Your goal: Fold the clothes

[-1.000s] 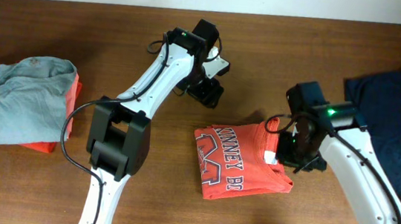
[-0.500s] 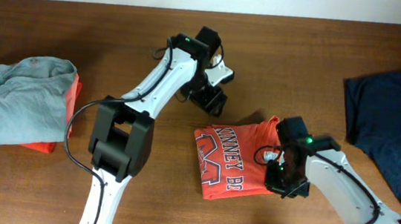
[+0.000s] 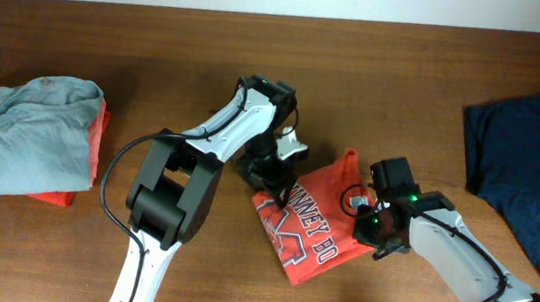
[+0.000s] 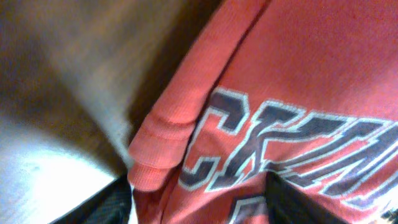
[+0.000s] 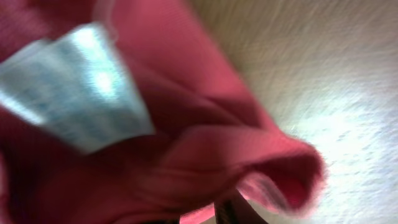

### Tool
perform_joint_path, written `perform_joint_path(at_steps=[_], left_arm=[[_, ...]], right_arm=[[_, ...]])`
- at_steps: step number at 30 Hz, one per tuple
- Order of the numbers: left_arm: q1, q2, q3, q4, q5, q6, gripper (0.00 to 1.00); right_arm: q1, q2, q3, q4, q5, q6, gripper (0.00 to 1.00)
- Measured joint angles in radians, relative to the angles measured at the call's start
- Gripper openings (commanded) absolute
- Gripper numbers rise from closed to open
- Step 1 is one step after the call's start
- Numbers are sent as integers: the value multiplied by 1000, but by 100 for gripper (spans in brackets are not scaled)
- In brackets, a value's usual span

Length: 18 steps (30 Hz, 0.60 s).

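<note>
Coral-red shirt (image 3: 309,238) between left pincer (image 3: 276,178) and right pincer (image 3: 370,225) — touching both.

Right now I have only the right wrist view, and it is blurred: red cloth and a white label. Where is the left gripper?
Observer: The left gripper is at the red shirt's upper-left edge in the overhead view, across from your right gripper.
Operator: Is it closed on the cloth?
Observer: No. In the left wrist view its fingers stand apart, with the shirt's folded edge between them.
Operator: What else lies around?
Observer: A grey shirt on an orange one at the far left, and a navy shirt at the far right.
</note>
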Motion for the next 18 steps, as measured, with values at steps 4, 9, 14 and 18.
perform_joint_path(at_steps=[4, 9, 14, 18], left_arm=[[0, 0, -38, -51, 10, -10, 48], [0, 0, -54, -76, 12, -50, 47], [0, 0, -56, -37, 11, -74, 48], [4, -22, -61, 21, 9, -79, 56]], right_arm=[[0, 0, 0, 77, 78, -18, 25], [-1, 0, -1, 195, 140, -112, 29], [-19, 0, -1, 214, 156, -172, 38], [-36, 0, -1, 173, 158, -188, 41]])
